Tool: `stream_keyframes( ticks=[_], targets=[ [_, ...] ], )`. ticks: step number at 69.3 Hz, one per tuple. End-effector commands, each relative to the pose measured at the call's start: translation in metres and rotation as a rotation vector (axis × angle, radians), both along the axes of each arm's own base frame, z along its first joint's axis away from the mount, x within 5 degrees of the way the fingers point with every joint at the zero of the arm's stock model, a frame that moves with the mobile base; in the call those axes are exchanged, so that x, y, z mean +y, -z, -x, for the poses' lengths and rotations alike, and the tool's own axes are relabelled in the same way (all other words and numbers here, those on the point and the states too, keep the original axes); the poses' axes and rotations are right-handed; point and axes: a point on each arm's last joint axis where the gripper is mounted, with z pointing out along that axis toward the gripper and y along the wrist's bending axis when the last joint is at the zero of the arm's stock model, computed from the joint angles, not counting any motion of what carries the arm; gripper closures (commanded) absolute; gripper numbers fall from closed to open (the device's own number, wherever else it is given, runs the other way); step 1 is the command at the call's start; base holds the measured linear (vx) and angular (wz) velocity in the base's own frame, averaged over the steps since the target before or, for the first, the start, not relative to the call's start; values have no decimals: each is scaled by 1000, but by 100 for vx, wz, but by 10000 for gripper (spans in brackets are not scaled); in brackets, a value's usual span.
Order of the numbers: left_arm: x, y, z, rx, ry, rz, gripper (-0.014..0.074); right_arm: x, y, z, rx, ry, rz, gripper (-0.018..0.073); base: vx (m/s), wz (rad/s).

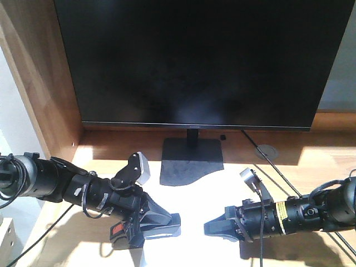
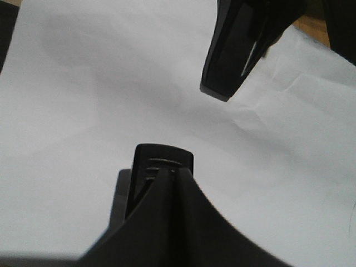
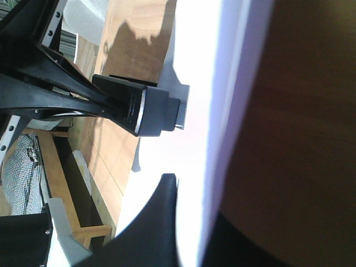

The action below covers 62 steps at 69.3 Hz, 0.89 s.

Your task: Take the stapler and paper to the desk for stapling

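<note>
Jointed-wood desk (image 1: 311, 161) sunlit; white paper (image 1: 194, 194) held in the right gripper

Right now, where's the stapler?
In the front view the stapler is at the lower left, held in the left gripper over the paper, in front of the monitor stand.

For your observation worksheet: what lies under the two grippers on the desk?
A white sheet of paper is under the left gripper, held bent up in the right gripper. Glare hides its edges in the front view, and the grippers cover whatever lies directly beneath them.
</note>
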Motion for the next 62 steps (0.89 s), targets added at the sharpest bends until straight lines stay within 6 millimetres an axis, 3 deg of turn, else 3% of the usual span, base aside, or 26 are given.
stream_keyframes(
  ticks=[1, 18, 49, 62],
  targets=[
    [4, 4, -2, -63, 9, -108, 603, 2, -19, -5, -58, -5, -69, 561, 0, 0],
    [4, -9, -2, -95, 6, -95, 603, 2, -19, -5, -58, -8, -68, 561, 0, 0],
    [10, -121, 17, -358, -44, 1, 603, 2, -19, -5, -58, -9, -67, 554, 0, 0],
    [14, -144, 23, -434, -67, 9, 603, 2, -19, -5, -64, -12, -67, 530, 0, 0]
  ],
)
